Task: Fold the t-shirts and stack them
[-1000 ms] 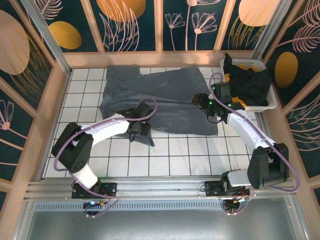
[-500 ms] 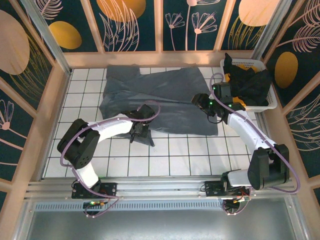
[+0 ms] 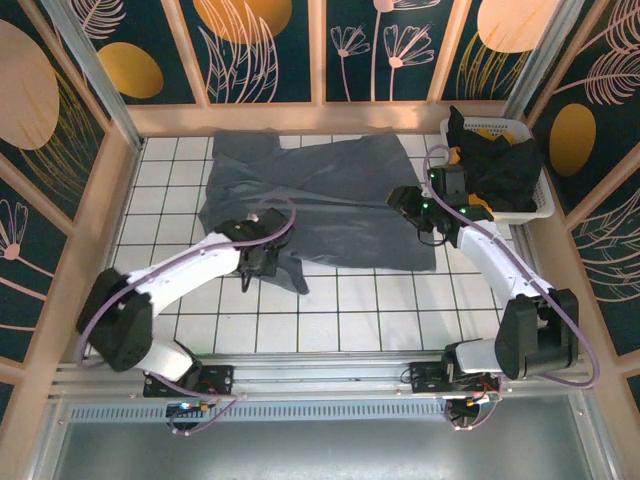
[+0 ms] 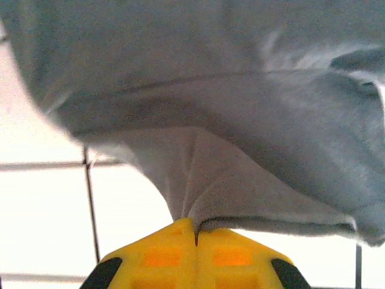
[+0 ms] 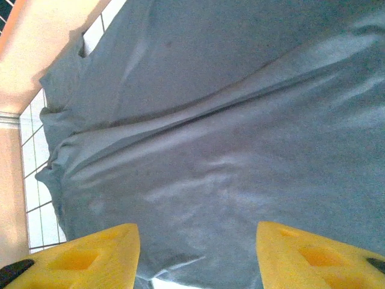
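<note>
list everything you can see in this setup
slate grey-blue t-shirt: 1, spread on the far half of the table, its near-left edge pinched up
black t-shirt: 1, heaped in the basket
orange-yellow t-shirt: 1, in the basket, mostly under the black one
basket: 1, white slatted plastic, far right corner
table: 1, white tiles with dark joints
wall panels: dark with leaf and orange disc prints, wooden frames, around the table
left gripper: yellow fingers, shut on the grey-blue t-shirt's edge
right gripper: yellow fingers, open over the shirt's right side
</note>
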Available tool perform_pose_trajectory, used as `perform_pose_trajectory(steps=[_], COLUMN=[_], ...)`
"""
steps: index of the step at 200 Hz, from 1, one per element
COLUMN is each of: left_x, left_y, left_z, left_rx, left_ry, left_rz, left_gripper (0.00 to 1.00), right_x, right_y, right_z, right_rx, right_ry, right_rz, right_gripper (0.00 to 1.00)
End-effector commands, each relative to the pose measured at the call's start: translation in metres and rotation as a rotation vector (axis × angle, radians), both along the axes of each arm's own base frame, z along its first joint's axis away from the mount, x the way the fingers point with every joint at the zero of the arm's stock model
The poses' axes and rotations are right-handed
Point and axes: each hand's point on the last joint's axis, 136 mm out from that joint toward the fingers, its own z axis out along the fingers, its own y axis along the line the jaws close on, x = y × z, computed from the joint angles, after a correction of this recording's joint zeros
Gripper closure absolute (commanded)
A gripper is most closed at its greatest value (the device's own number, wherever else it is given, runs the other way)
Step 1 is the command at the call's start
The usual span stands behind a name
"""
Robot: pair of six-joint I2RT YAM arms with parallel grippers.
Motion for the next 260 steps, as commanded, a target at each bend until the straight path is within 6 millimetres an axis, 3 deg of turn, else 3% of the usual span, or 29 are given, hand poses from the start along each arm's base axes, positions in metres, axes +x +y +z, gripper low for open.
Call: perform_pose_trajectory(steps=[1,16,39,78,84,95,114,124,143,165,199,227,260], left_x=[-0.046,-0.061,-0.081,-0.105,-0.106,-0.107,-0.096,-0.087,-0.075,-0.074,-0.076,-0.079,-0.080], left_y=[0.046,0.061,0.070,0.067,0.067,0.066,0.061,0.058,0.054,0.054,0.055,0.062,0.060], left_z=[-0.004,-0.004,-0.016,-0.042,-0.044,-0.044,-0.029,-0.018,-0.003,-0.003,-0.023,-0.035,-0.048], left_rx=[0.076,0.071,0.037,-0.015,-0.020,-0.027,-0.055,-0.074,-0.094,-0.134,-0.356,-0.373,-0.381], left_ry=[0.063,0.051,0.084,0.175,0.181,0.184,0.136,0.094,0.044,0.033,0.063,0.096,0.128], left_rz=[0.203,0.282,0.331,0.312,0.311,0.311,0.318,0.324,0.366,0.471,0.684,0.738,0.765], left_gripper=[1.00,1.00,1.00,1.00,0.92,0.66,0.35,0.30,0.30,0.31,0.42,0.51,0.50], right_x=[-0.003,-0.004,-0.008,-0.018,-0.020,-0.025,-0.031,-0.034,-0.041,-0.053,-0.075,-0.088,-0.096], right_y=[-0.008,-0.007,-0.008,-0.018,-0.019,-0.023,-0.032,-0.035,-0.041,-0.046,-0.057,-0.057,-0.061], right_z=[-0.011,-0.015,-0.022,-0.040,-0.043,-0.048,-0.053,-0.054,-0.056,-0.059,-0.067,-0.071,-0.082], right_rx=[0.002,0.004,-0.007,-0.029,-0.032,-0.041,-0.060,-0.063,-0.070,-0.079,-0.056,-0.032,-0.035], right_ry=[0.020,0.029,0.050,0.109,0.116,0.128,0.145,0.148,0.157,0.179,0.237,0.274,0.318], right_rz=[-0.037,-0.031,-0.024,-0.037,-0.038,-0.046,-0.068,-0.076,-0.088,-0.102,-0.146,-0.151,-0.167], right_gripper=[0.46,0.46,0.46,0.47,0.47,0.47,0.46,0.46,0.46,0.46,0.46,0.46,0.46])
